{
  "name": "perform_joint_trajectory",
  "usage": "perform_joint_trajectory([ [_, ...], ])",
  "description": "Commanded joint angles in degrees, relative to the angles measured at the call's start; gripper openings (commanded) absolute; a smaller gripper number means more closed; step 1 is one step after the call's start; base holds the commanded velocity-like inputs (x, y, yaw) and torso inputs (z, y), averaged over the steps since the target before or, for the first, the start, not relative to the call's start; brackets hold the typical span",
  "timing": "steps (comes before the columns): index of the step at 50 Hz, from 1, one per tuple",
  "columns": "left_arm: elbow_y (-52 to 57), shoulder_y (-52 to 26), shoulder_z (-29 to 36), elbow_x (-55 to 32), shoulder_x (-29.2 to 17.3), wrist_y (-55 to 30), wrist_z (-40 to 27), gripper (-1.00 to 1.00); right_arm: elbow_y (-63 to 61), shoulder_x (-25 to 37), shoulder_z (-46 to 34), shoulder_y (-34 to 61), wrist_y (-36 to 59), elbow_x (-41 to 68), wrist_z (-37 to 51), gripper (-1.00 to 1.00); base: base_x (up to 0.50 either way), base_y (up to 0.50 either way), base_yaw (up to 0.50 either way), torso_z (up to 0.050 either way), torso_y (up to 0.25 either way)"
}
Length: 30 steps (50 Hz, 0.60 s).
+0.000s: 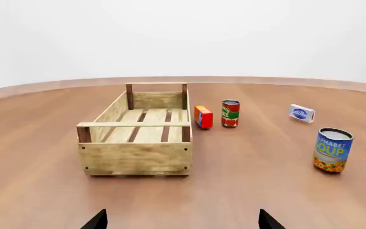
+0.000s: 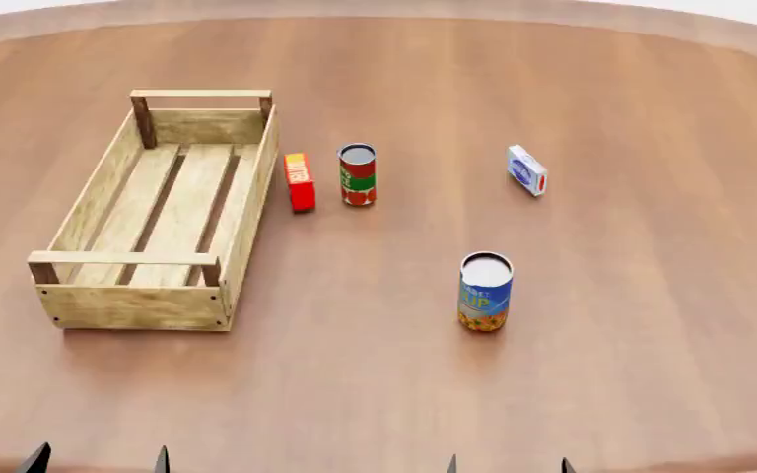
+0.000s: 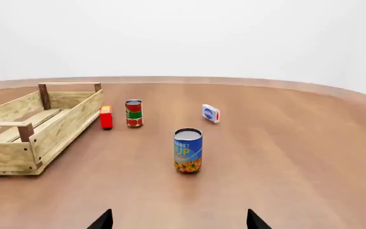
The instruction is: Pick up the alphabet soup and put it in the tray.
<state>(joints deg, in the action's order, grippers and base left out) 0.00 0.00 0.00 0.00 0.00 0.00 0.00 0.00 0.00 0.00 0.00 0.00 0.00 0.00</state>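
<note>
While both arms sit low at the near edge of the counter (image 2: 642,118), I read the scene as follows. The alphabet soup (image 2: 485,292) stands upright on the counter, right of centre in the head view, well apart from the tray (image 2: 155,305) and touching nothing. The tray lies to the left with its long axis running away from me; its slatted floor holds no object. Just beside the tray's right wall, toward its far end, a small red box (image 2: 300,182) stands on edge, and a red-and-green can (image 2: 358,174) stands upright just to the right of that box without touching it. A small white-and-blue box (image 2: 527,170) lies farther right, well apart from both cans. In the head view only the dark fingertips show at the lower border: the left gripper (image 2: 100,460) with its jaws spread wide and nothing between them, and the right gripper (image 2: 509,463) likewise wide and holding nothing. The right wrist view confirms this, with the alphabet soup (image 3: 188,150) standing ahead of the right gripper (image 3: 178,220) and roughly centred between its tips, at a clear gap. The left wrist view shows the left gripper (image 1: 181,220) facing the near end wall of the tray (image 1: 135,157), not in contact with it.
</note>
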Motion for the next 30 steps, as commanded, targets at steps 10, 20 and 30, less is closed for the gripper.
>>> perform_joint_trajectory([
  [10, -1.3, -0.6, 3.2, -0.9, -2.6, 0.3, -3.2, 1.0, 0.2, 2.7, -3.2, 0.1, -2.2, 0.9, 3.3, 1.0, 0.08, 0.15, 0.0, 0.0, 0.0],
  [20, -1.0, -0.4, 4.8, -1.3, -3.7, 0.7, -4.2, 1.0, 0.2, 3.7, -4.5, 0.0, -3.0, 1.9, 4.1, 1.0, 0.29, 0.41, 0.0, 0.0, 0.0],
  [30, -0.8, -0.3, 6.0, -1.3, -4.5, 0.9, -5.2, 1.0, 0.1, 4.5, -5.3, 0.0, -3.1, 2.7, 4.8, 1.0, 0.41, 0.41, 0.0, 0.0, 0.0],
])
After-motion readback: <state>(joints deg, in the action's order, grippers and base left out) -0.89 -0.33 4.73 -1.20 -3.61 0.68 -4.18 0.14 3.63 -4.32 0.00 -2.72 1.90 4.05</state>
